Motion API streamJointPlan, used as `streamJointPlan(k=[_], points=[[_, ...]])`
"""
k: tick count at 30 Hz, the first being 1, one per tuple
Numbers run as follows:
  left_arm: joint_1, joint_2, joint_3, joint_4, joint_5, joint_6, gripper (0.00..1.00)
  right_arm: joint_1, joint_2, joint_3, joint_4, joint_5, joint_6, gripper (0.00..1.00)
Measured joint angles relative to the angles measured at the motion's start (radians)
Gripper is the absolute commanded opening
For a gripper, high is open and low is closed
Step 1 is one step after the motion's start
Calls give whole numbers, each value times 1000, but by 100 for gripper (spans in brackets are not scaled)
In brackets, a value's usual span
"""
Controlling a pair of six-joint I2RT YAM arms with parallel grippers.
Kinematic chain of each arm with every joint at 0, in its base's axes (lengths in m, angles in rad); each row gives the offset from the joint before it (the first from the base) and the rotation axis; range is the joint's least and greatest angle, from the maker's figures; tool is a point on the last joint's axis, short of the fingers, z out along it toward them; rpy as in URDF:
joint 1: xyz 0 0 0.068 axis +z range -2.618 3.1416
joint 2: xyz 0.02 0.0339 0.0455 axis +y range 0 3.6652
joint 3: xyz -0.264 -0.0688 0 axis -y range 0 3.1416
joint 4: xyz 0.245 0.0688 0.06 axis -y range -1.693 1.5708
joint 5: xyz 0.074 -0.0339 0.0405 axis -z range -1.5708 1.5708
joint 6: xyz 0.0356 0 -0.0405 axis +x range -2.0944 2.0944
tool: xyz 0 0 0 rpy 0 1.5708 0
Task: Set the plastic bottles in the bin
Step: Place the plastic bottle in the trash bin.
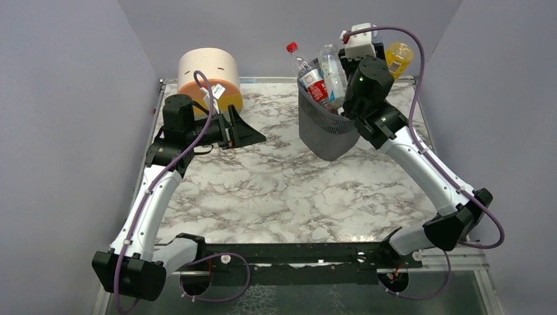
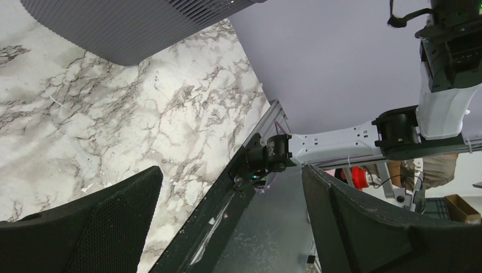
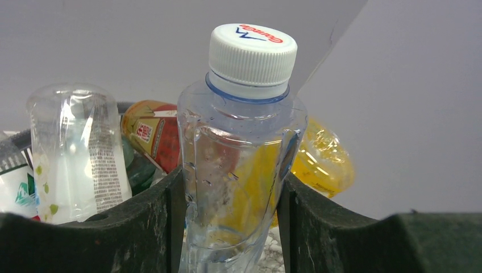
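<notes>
- Chiefly, the bin (image 1: 325,134) is brimming, with bottles sticking up above its rim. A clear bottle (image 3: 239,159) let go on top is likely risking a bounce or a roll out onto the table (image 1: 276,190).
- Possibly the bin is also risking a tip if the arm is pressing on the pile, since it is tapering toward a narrow base.
- The right gripper (image 3: 230,227) is clamping this white-capped bottle by its body, upright between both fingers (image 3: 142,227), with the cap rising above them.
- An upturned clear bottle (image 3: 74,153) is standing left of the fingers, and a yellow bottle (image 3: 327,162) is lying just beyond them, rightward.
- The left gripper (image 2: 233,227) is gaping wide, gripping nothing, well apart from the bin.
</notes>
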Motion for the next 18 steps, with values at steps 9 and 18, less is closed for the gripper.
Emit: streamJointPlan(k=[9,18], points=[[0,0,-5,0,0,0,99,0,0,-74,-26,0,55,32],[0,0,-5,0,0,0,99,0,-7,-102,-47,0,87,32]])
